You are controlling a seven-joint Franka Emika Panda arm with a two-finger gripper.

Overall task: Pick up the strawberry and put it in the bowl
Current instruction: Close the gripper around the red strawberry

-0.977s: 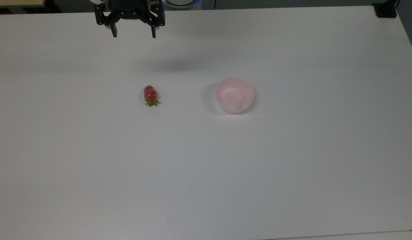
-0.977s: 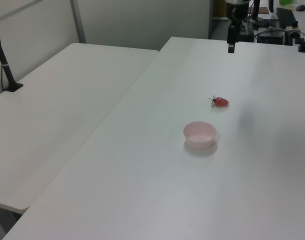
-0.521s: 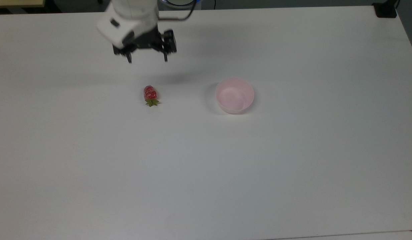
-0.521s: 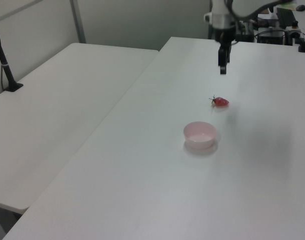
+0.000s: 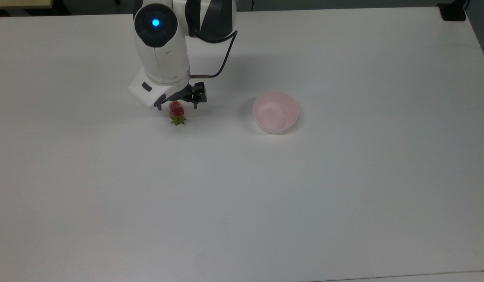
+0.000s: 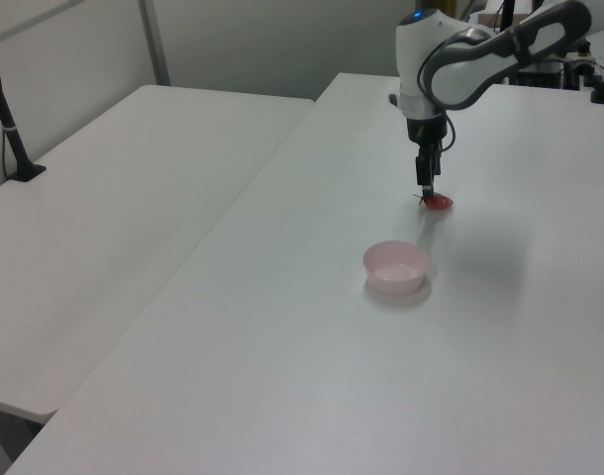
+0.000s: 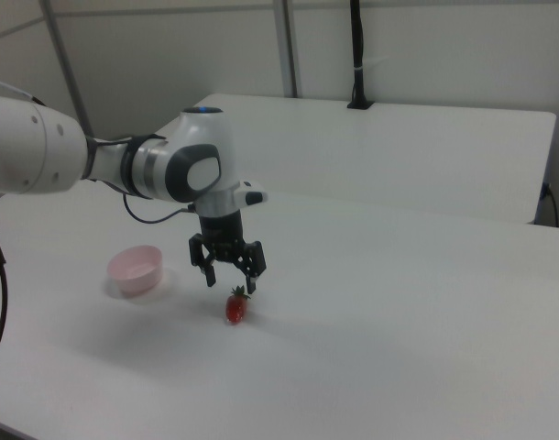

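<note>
glossy red strawberry [image 7: 235,308], smooth round bowl [image 7: 136,269]

A lab: bare white tables [image 6: 134,188], partition walls [image 7: 215,55].

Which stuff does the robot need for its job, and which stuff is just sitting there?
Needed for the job:
strawberry
bowl
gripper, open just above the strawberry

Just there:
table
second table beside it
black post on the second table
</note>
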